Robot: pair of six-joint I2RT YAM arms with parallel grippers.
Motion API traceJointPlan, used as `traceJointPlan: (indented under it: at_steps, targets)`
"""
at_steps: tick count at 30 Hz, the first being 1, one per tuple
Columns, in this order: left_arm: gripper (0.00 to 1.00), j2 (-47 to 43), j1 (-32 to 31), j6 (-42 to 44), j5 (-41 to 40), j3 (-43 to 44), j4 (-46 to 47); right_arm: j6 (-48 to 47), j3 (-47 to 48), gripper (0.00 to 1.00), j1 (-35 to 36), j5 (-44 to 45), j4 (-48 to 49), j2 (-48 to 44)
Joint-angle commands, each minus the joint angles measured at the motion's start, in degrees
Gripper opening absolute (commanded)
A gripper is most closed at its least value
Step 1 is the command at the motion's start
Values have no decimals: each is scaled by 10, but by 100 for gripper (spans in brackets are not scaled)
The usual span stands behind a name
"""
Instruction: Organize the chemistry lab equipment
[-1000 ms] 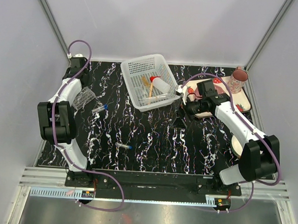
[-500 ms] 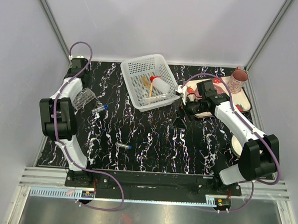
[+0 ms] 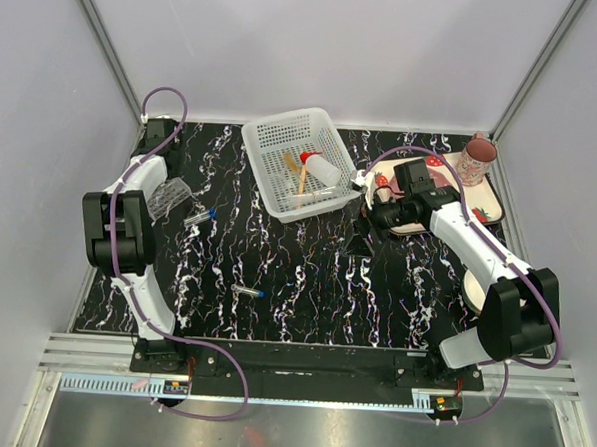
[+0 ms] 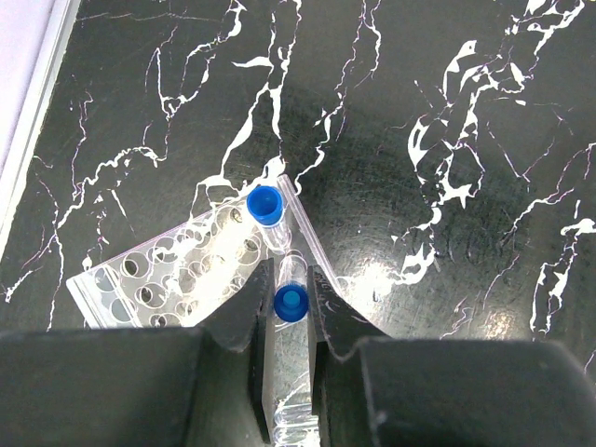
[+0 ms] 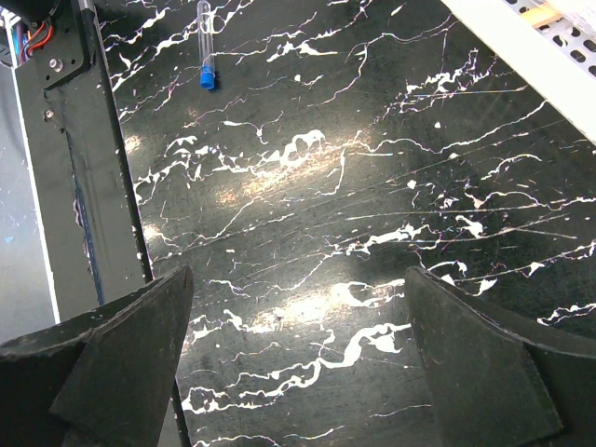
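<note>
**Left claw (image 4: 287, 294) pinching a blue-capped tube (image 4: 291, 304) over the rack (image 4: 158, 279); right claw (image 5: 298, 368) spread wide.**

The left claw's jaws stand narrow, closed on the tube. Its cap points back toward the wrist, just above the edge of the clear rack, which lies at the left side of the black marbled table (image 3: 375, 298). A second tube (image 4: 265, 205) rests against that rack edge; whether it sits in a hole I cannot tell. Two loose tubes lie on the table, one (image 3: 200, 216) just beside the rack and one (image 3: 247, 292) nearer the arm bases. The white basket (image 3: 273, 134) at the far middle holds the red-capped bottle (image 3: 321, 170) and the sticks (image 3: 293, 173). The right claw holds nothing and hangs over the table near the basket.
</note>
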Motion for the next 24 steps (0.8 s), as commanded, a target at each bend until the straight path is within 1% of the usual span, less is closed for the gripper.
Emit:
traceJointPlan:
  at_steps: [1,4,5,7,9,11,12,14,18,19,21,22,24]
  targets:
    - [12,0,4,5,-3,17,33,-12,5,100,1,-18,0,3]
    - [18,-8,3,2,-7,14,33,-12,5,100,1,-18,-1,3]
    - [24,-16,4,1,-7,15,33,-12,5,100,1,-18,0,4]
    - [29,-26,4,-3,-8,15,28,-12,6,100,1,-18,-2,2]
    - [37,-46,3,-6,-9,14,25,-13,6,100,1,-19,-3,2]
    - [41,-64,4,-8,-8,13,18,-13,6,100,1,-20,-3,-2]
    - [45,-71,3,-10,-8,12,12,-13,6,100,1,-21,-3,-4]
    - [47,-91,4,-13,-9,10,5,-13,6,100,1,-24,-5,-6]
    - [58,-148,4,-26,-1,-8,-20,-26,4,100,1,-47,-10,-10]
    - [67,-183,3,-28,3,-23,-22,-29,2,100,1,-62,-9,-12]
    - [77,-222,4,-31,12,-43,-28,-27,3,100,4,-76,-3,-11]
    - [87,-264,5,-33,15,-67,-30,-22,4,100,13,-76,1,-11]
    - [98,-307,12,-51,42,-110,-38,-19,5,100,34,-58,19,-17]
